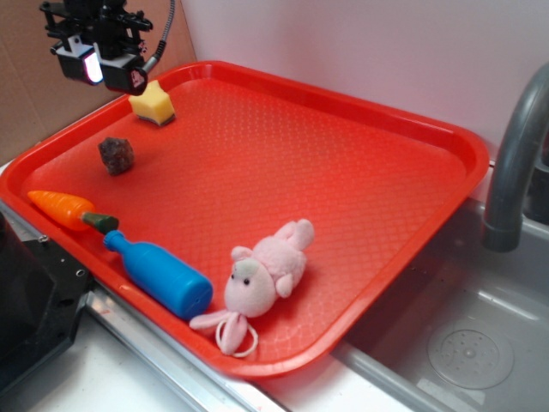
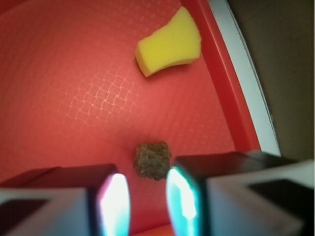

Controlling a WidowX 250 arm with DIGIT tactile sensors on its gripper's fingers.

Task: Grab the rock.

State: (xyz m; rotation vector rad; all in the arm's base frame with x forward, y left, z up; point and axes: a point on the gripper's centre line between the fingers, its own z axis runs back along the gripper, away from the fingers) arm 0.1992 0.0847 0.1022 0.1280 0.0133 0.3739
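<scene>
Exterior cam is looking down obliquely at the whole tray (image 1: 446, 142); wrist cam is viewing close overhead, sharing rock (image 1: 116, 155) (image 2: 153, 160) and sponge (image 1: 152, 105) (image 2: 170, 43).

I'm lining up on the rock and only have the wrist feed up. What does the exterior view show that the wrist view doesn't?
Only exterior: the blue bottle, pink plush bunny, the sink and faucet, and the gripper hanging above the tray's far-left corner. Only wrist: the open gripper fingers framing the rock from above. Both: rock, carrot (just its edge in the wrist view), yellow sponge, red tray.
</scene>
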